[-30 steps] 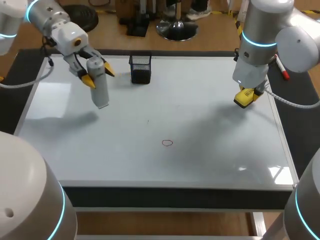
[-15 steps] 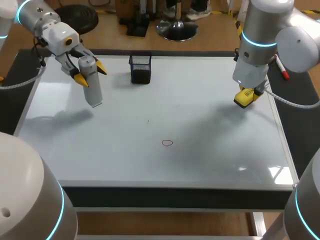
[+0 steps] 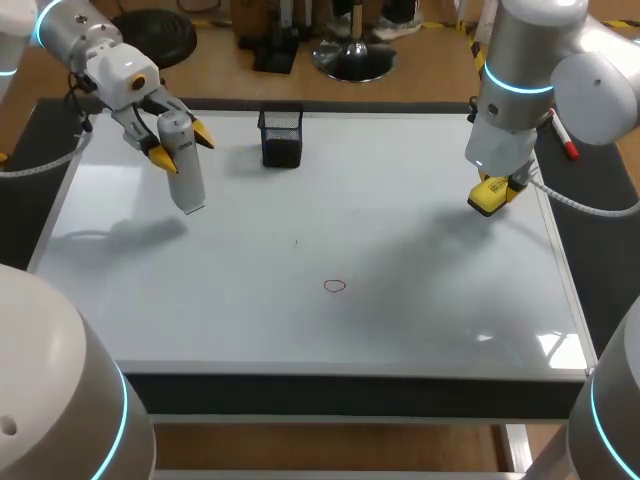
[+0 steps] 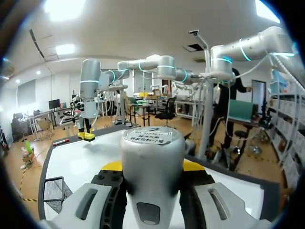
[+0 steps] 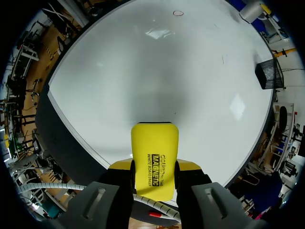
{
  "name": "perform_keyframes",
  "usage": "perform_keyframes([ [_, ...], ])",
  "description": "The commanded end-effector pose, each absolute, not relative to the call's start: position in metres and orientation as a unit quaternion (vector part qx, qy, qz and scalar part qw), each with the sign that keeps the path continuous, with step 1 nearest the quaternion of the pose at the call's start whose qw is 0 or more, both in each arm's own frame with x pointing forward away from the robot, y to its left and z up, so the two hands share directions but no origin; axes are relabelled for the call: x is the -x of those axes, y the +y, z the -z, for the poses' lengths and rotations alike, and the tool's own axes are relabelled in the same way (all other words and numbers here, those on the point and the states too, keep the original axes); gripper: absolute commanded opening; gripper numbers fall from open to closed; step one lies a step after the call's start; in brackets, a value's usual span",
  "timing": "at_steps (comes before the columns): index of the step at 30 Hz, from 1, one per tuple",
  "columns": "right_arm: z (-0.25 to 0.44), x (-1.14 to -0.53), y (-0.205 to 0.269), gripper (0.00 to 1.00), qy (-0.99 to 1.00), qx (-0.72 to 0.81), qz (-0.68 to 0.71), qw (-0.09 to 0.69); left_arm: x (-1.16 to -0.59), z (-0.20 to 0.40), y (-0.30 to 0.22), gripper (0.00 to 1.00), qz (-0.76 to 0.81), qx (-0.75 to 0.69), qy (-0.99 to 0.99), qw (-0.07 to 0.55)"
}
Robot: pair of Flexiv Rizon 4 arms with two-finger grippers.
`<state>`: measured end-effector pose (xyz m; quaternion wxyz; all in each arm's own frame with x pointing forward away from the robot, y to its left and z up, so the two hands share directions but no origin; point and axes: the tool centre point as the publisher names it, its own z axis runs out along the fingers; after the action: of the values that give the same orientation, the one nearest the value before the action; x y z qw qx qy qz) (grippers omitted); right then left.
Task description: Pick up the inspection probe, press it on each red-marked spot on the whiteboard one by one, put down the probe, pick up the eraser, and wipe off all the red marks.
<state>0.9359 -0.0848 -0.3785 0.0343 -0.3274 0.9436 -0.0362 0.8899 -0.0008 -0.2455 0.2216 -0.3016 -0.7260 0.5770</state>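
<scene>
In the head view, my left gripper point(image 3: 182, 147) is clamped on the inspection probe point(image 3: 188, 185), a smooth pale-grey cylinder hanging tilted above the far left part of the whiteboard point(image 3: 420, 320). I judge it stiff, rather light and maybe slippery, so the upper body is the good place to hold. 1 red mark point(image 3: 335, 286) shows near the middle. My right gripper point(image 3: 495, 190) grasps the yellow eraser point(image 3: 486, 203) near the right edge.

In the left wrist view, both fingers press the probe's sides, and its flat labelled end faces outward.

In the right wrist view, the eraser sits gripped between both fingers. It looks a rigid block.
</scene>
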Motion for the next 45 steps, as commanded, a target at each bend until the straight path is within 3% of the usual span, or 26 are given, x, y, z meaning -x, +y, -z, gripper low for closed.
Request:
perform_keyframes([
  [1,0.378,-0.936,-0.085,0.0,0.943,0.328,0.038,0.034,-0.891,0.245,0.0,0.0,-0.577,0.303,-0.725,0.223],
  [14,0.374,-0.929,-0.076,0.0,0.934,0.352,0.047,0.037,-0.891,0.245,0.0,0.0,-0.577,0.303,-0.725,0.223],
  [45,0.365,-0.802,0.122,0.0,0.787,0.61,0.076,0.051,-0.891,0.245,0.0,0.0,-0.577,0.303,-0.725,0.223],
])
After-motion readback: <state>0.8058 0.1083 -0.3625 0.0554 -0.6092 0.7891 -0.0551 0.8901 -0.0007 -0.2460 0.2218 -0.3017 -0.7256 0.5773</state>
